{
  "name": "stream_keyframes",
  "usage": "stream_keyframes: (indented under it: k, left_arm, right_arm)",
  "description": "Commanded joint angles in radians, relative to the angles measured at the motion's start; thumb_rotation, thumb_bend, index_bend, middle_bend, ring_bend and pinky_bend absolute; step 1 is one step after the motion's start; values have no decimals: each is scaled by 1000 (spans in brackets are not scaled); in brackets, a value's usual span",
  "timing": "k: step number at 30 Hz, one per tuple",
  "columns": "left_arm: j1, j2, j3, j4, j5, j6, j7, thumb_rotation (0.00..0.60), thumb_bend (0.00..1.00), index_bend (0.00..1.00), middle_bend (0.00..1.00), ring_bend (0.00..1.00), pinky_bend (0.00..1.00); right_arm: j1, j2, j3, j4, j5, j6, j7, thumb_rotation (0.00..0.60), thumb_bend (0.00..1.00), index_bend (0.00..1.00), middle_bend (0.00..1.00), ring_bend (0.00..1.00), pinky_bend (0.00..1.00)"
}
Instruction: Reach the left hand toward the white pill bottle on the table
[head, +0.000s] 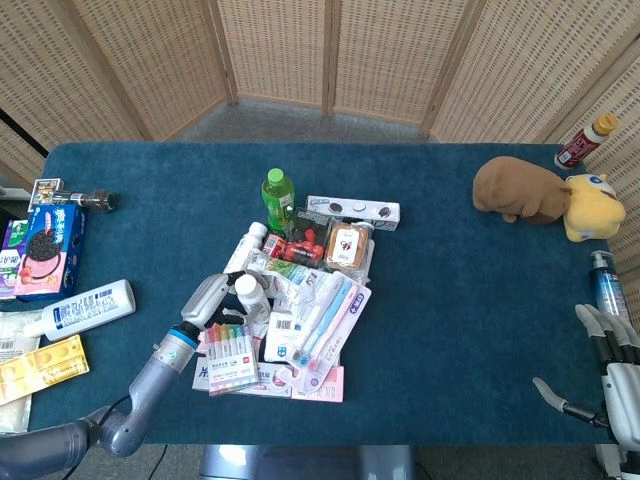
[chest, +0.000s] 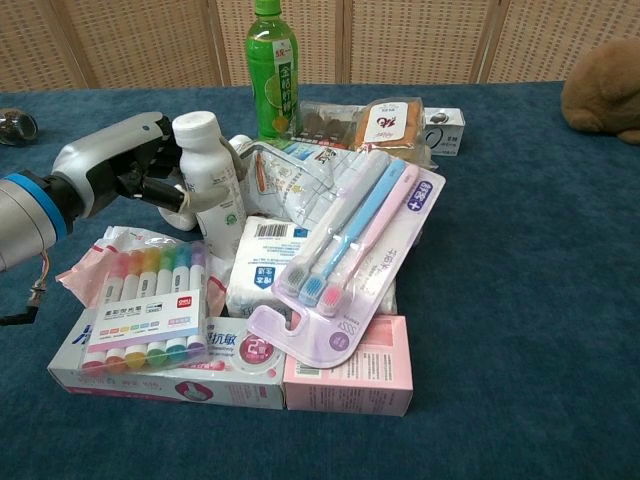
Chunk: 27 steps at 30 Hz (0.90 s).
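The left hand (chest: 125, 165) is at the white pill bottle (chest: 207, 172), upright in the pile beside the marker pack (chest: 152, 300), fingers wrapped against it; right hand (head: 615, 375) rests, fingers apart

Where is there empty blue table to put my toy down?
A wide bare patch lies between the toothbrush pack and the brown plush. Another lies between the green bottle and the cookie box. The middle pile is crowded, with the left hand at the white pill bottle.
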Motion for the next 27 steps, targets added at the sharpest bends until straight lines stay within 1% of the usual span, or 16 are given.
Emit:
stream_keyframes:
  k: [1, 4, 7, 14, 17, 20, 23, 27]
  left_arm:
    - [7, 2, -4, 6, 1, 16, -22, 600, 541, 666, 644, 721, 633]
    - [26, 33, 0, -22, 26, 55, -62, 600, 527, 665, 644, 722, 640]
    - [54, 102, 13, -87, 71, 104, -112, 600, 513, 658, 642, 722, 640]
    - [151, 306, 31, -290, 181, 285, -209, 600, 488, 646, 630, 719, 633]
    - [197, 389, 43, -353, 235, 371, -254, 600, 483, 641, 628, 713, 628]
    - [244, 463, 55, -391, 283, 458, -305, 600, 478, 638, 624, 707, 620]
    - [284, 513, 64, -408, 317, 538, -355, 600, 472, 636, 617, 701, 613]
    - [315, 542, 71, -410, 343, 607, -424, 600, 466, 633, 613, 694, 607]
  right_arm:
    - [0, 2, -1, -5, -5, -3, -2, 369, 217, 0, 0, 0, 0]
    - [4, 3, 1, -11, -7, -10, -3, 367, 217, 0, 0, 0, 0]
    - [10, 2, 4, -13, -6, -20, -6, 368, 216, 0, 0, 0, 0]
    - [27, -21, 9, 1, -8, -48, 5, 368, 217, 0, 0, 0, 0]
    - [35, -35, 8, 11, -9, -63, 6, 370, 216, 0, 0, 0, 0]
    - [41, -44, 9, 11, -9, -73, 4, 369, 217, 0, 0, 0, 0]
    - [50, -51, 13, 7, -8, -86, -8, 365, 216, 0, 0, 0, 0]
    - [65, -63, 17, 1, -3, -108, -22, 370, 217, 0, 0, 0, 0]
